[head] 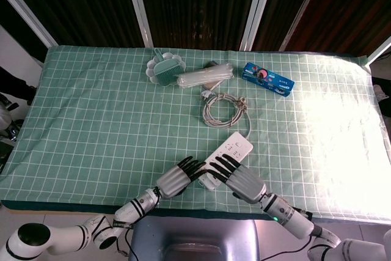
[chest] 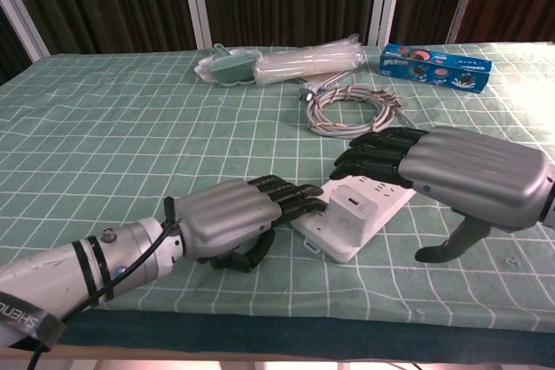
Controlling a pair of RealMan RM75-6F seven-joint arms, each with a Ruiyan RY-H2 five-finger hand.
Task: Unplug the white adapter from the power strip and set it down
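Both robot hands low in the frame, holding nothing: left robot hand [chest: 234,214] fingertips touching the power strip [chest: 351,212], right robot hand [chest: 451,171] spread flat above the white adapter [chest: 349,206].
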